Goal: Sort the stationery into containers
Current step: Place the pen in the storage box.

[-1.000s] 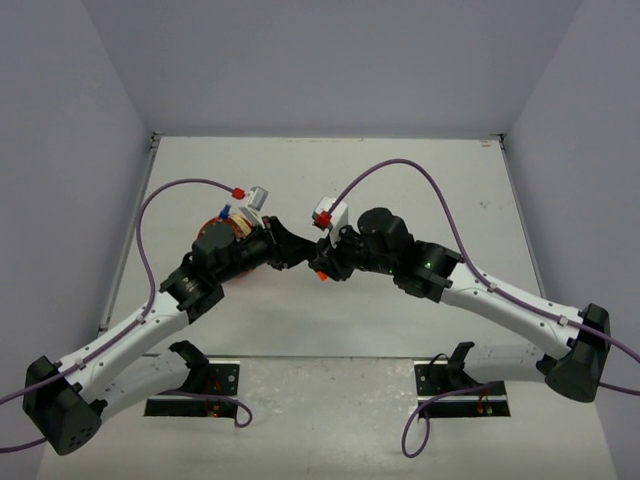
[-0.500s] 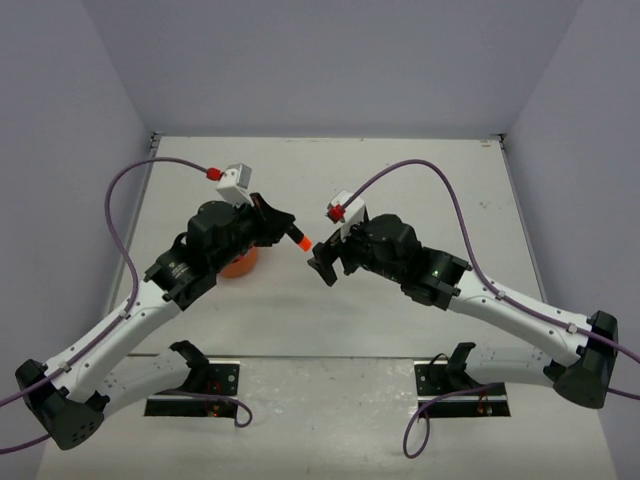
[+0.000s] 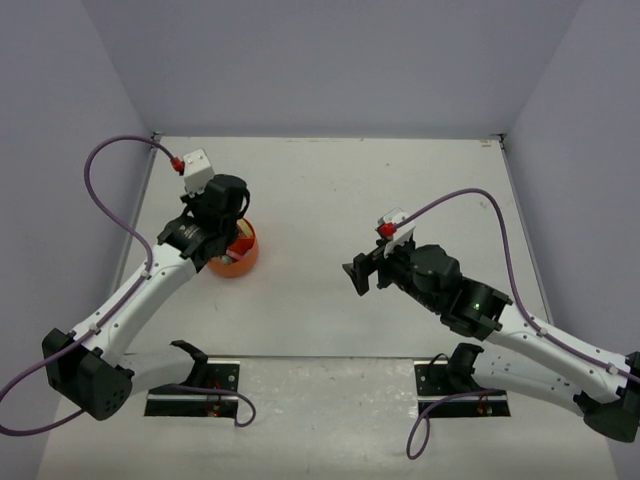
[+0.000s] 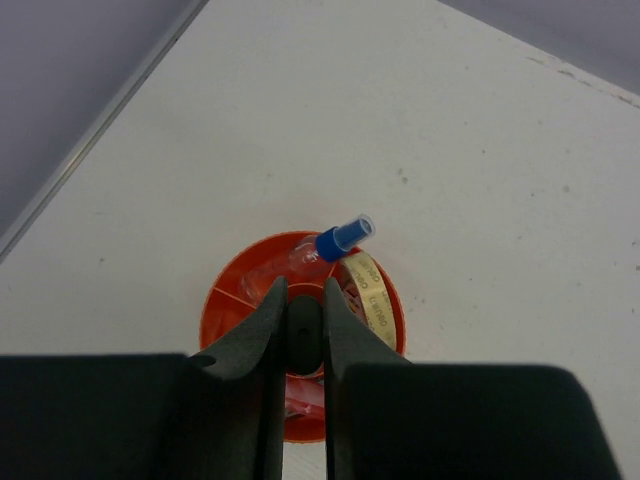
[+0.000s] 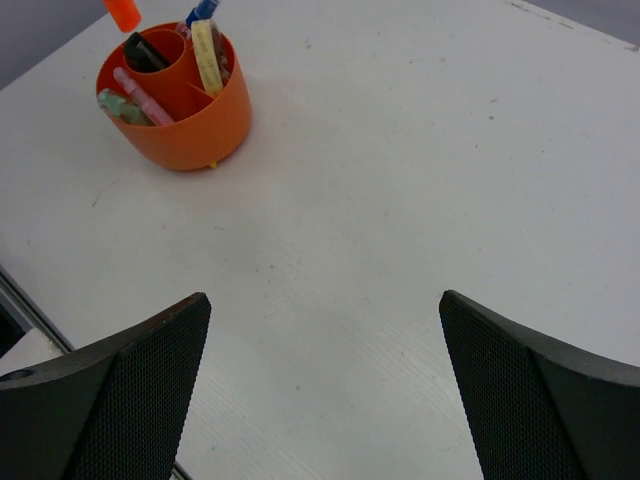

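Note:
The round orange tub (image 3: pixel 243 263) stands on the left of the table. My left gripper (image 3: pixel 228 242) hangs straight over it, shut on a black highlighter (image 4: pixel 303 332) held end-on between the fingers. The highlighter's orange end (image 5: pixel 122 12) shows just above the tub (image 5: pixel 195 135) in the right wrist view. Inside the tub (image 4: pixel 208 312) are a blue-capped bottle (image 4: pixel 340 240), a tan tape ring (image 4: pixel 368 290), a pink bar (image 5: pixel 145 95), a green bar (image 5: pixel 118 105) and another black highlighter (image 5: pixel 145 52). My right gripper (image 3: pixel 358 275) is open over bare table, well to the right of the tub.
The table's left rim (image 3: pixel 130 240) runs to the left of the tub. White tabletop (image 5: pixel 400 180) stretches between the tub and my right gripper (image 5: pixel 325 310). Purple cables loop above both arms.
The two grippers met at mid-table, and the orange-ended highlighter passed to the left one. The left arm carried it left over the tub. The right gripper opened and drew back to the right.

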`<state>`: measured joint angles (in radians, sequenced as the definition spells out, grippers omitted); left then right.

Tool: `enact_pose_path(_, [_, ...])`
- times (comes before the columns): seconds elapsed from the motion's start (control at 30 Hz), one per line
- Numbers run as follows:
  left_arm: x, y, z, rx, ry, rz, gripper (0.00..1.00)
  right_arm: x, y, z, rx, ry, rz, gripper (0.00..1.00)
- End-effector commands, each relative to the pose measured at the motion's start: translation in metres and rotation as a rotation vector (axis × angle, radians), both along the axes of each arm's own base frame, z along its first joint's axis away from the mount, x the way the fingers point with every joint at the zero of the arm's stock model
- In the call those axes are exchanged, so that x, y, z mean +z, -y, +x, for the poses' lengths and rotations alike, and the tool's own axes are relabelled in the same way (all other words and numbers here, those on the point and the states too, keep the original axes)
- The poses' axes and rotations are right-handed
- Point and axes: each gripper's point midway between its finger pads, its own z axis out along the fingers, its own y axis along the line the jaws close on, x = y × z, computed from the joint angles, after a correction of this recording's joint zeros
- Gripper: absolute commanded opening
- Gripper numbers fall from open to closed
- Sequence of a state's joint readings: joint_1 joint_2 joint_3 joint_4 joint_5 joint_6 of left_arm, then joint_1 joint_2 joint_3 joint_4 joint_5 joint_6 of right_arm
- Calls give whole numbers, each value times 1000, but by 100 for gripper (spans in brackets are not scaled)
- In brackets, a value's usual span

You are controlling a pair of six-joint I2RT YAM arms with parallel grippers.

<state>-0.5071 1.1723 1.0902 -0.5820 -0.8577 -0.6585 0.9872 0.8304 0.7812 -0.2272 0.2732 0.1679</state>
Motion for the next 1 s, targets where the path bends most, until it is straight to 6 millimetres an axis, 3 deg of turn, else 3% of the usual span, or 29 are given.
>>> enact_pose_path(0.0, [13,-18,0,82,66,43,0,-2,9,-2,-24,10,23,99])
enact_pose_path(0.3, [-13,-12,8,58,78,24,0,-1,6,-5,-2,9,25,99])
enact_pose_path(0.6, [-23,-5,12,41,71,-7,0,-8,5,-5,7,-2,8,99])
enact_pose_path(0.7, [-18,-4,10,31,82,-24,0,-8,5,-5,8,0,6,99])
enact_pose_path(0.97, [21,-10,-2,25,155,-58,0,-10,1,-4,14,-3,1,99])
